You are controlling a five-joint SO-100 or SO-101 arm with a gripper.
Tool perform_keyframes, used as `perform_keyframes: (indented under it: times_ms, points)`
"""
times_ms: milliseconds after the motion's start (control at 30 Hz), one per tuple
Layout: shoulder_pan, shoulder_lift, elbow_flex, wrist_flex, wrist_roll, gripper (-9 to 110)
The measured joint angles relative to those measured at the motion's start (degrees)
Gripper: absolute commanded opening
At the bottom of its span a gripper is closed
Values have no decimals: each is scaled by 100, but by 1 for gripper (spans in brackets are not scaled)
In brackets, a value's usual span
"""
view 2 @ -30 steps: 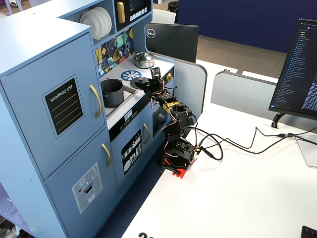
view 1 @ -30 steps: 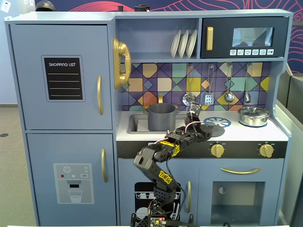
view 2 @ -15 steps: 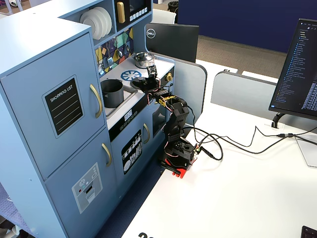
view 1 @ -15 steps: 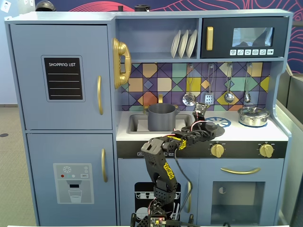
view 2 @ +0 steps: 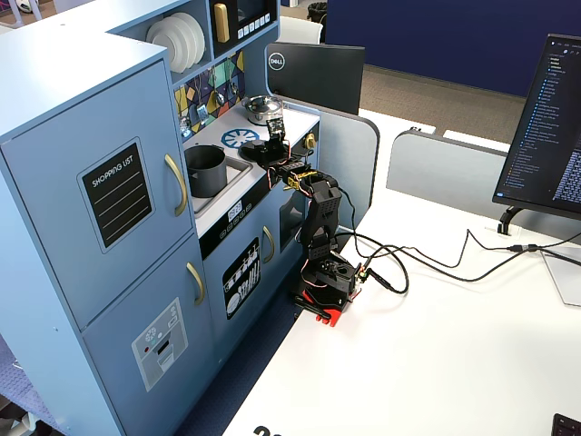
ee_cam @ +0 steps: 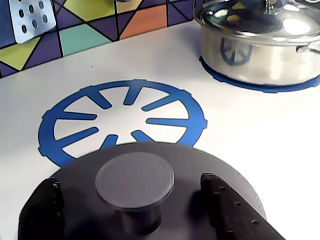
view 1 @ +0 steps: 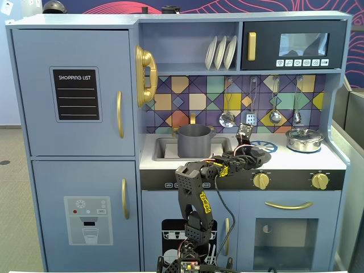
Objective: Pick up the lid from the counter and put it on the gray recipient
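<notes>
Matte dark-gray item: the lid (ee_cam: pixel 150 200), a flat disc with a round centre knob (ee_cam: pixel 135 181); it fills the near part of the wrist view and overlaps the near edge of the printed blue burner ring (ee_cam: pixel 122 117).
Location: on or just above the counter (ee_cam: pixel 260 135), right of the sink in a fixed view (view 1: pixel 253 153); whether it rests on the worktop or is slightly lifted cannot be told.
Holder: the gripper (ee_cam: pixel 135 192), its two black fingers (ee_cam: pixel 220 200) standing either side of the knob, with a small gap visible between each finger and the knob's cap; whether they pinch the stem below cannot be told.
Destination: the gray recipient (view 1: pixel 194 140), standing in the sink basin to the left of the lid in a fixed view, uncovered, well apart from the lid.
Neighbour: shiny silver pot (ee_cam: pixel 260 45) with its own lid, far right on the counter, on a second blue ring.
Risk, grip: judged loose; if the fingers do not close on the stem, the lid could slip or tip during lifting.
Risk, travel: the lid must clear the recipient's rim; too low a pass could knock the pot over inside the basin.
Risk, seating: lid looks about as wide as the pot, so an off-centre release could leave it tilted or dropped into the sink.
Risk, cable: wiring along the arm (view 1: pixel 196 199) hangs near the counter front.
</notes>
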Motion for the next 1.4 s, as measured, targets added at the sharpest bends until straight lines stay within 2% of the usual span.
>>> perform_keyframes:
  times_ms: [267, 867, 1100, 1400]
  points:
    - [0, -79, -26, -105, -88, 0]
    - [-176, -62, -26, -264, -141, 0]
    - [-264, 272, -729, 281, -149, 0]
    - [-976, 1011, -1819, 1521, -149, 0]
